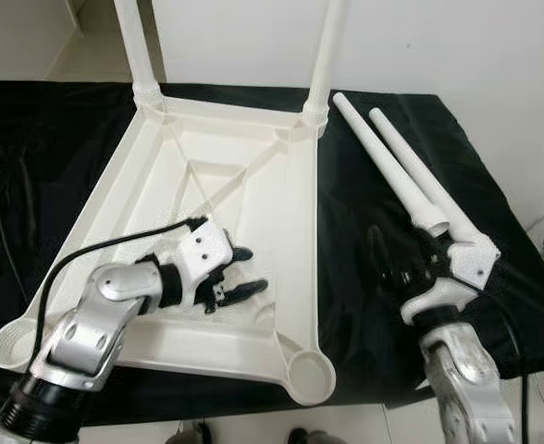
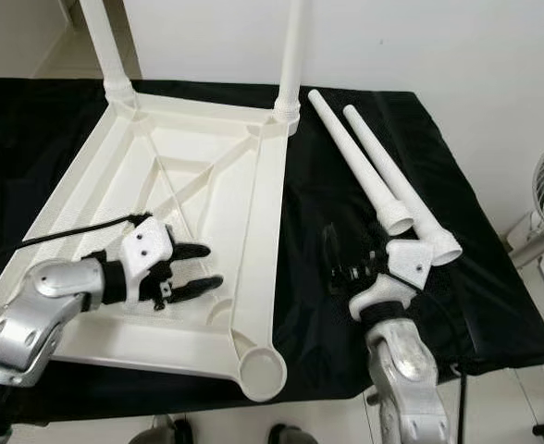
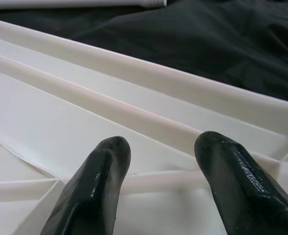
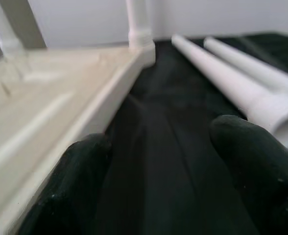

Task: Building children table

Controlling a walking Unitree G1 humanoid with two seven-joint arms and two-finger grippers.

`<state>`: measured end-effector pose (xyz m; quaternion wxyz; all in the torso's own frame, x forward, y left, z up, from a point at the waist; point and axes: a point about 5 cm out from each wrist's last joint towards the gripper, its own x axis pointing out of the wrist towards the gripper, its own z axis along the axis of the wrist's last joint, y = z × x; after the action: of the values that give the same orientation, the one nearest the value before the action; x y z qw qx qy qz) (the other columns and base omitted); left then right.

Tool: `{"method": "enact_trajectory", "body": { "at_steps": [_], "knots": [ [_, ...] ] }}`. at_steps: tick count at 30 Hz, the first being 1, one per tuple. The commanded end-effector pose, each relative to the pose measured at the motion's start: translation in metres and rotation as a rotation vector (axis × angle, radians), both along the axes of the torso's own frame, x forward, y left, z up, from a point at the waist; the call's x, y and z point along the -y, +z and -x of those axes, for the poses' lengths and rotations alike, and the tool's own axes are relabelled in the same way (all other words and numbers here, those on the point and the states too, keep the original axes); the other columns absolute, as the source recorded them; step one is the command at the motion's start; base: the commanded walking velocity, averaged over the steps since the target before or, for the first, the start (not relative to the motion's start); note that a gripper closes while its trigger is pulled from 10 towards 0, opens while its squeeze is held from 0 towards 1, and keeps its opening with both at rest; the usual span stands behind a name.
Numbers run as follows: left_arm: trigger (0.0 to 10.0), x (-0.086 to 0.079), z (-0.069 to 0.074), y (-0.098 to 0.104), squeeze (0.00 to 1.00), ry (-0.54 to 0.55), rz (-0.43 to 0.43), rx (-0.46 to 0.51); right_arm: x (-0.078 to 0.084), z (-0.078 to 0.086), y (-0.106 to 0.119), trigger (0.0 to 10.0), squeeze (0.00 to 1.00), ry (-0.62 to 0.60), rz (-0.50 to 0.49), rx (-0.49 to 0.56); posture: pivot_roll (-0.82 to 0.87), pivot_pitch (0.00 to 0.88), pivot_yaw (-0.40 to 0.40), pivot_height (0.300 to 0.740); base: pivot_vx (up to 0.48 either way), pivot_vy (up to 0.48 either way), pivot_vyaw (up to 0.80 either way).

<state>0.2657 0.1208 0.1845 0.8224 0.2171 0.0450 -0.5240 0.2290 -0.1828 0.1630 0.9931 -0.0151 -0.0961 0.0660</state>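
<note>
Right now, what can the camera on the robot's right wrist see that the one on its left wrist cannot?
Right wrist view: two upright white plastic legs already fitted in the far corners, and a second loose white tube. Left wrist view: the ribbed inside of the upturned white plastic tabletop, seen close between the open left gripper. Both share the tabletop's rim, the black cloth and one loose tube.

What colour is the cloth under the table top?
Black cloth, seen best in the left eye view.
</note>
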Motion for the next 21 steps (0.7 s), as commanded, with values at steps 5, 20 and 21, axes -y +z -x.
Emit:
{"method": "enact_trajectory", "body": {
  "at_steps": [5, 20, 21],
  "knots": [
    [10.0, 0.006, 0.015, -0.005, 0.00, -0.140, -0.055, -0.060, 0.002, 0.014, -0.004, 10.0, 0.00, 0.093, -0.002, -0.045, -0.02, 0.176, -0.013, 0.740, 0.000, 0.000, 0.00],
    [10.0, 0.011, 0.025, -0.009, 0.00, -0.159, -0.129, -0.037, 0.003, 0.024, 0.007, 10.0, 0.00, 0.186, -0.003, -0.029, -0.02, 0.172, -0.010, 0.740, 0.000, 0.000, 0.00],
    [10.0, 0.011, 0.025, -0.010, 0.00, -0.157, -0.137, -0.033, 0.003, 0.024, 0.007, 10.0, 0.00, 0.196, -0.001, -0.033, -0.02, 0.172, -0.011, 0.740, 0.000, 0.000, 0.00]
  ]
}}
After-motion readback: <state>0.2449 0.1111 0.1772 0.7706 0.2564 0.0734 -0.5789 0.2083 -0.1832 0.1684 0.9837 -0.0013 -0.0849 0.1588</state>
